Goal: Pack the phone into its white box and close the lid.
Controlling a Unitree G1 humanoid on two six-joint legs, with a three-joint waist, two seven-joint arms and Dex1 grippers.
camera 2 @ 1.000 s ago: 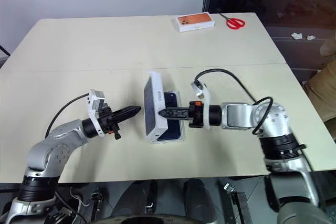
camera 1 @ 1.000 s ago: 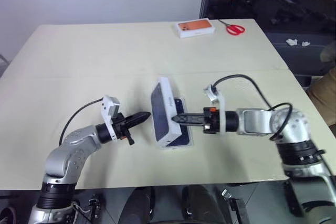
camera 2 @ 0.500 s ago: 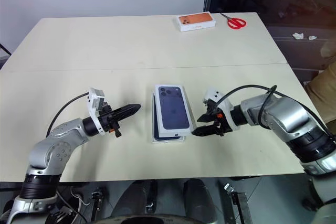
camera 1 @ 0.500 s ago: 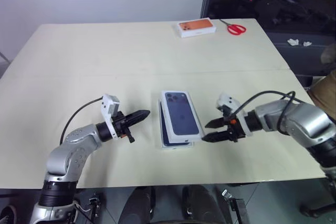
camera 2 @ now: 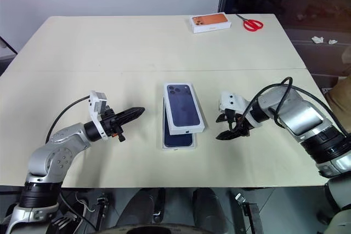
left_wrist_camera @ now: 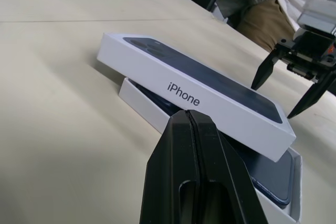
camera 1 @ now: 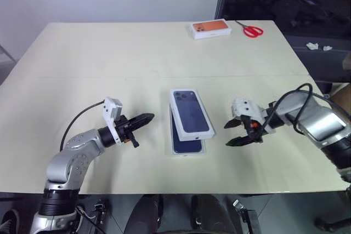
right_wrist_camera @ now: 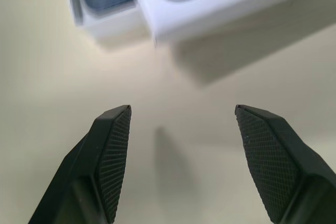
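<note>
My R gripper: fingers spread wide, empty, tips angled down over the table, just right of the box.
My L gripper: fingers pressed shut, nothing held, pointing level at the lid's left side, a small gap away.
Lid: picture side up, lying skewed on the box, not seated; between my two grippers.
Box: flat on table, near end sticks out from under lid.
Phone: inside box, dark strip visible at the uncovered end.
Far edge: orange-faced box, red scissors, well apart from me.
</note>
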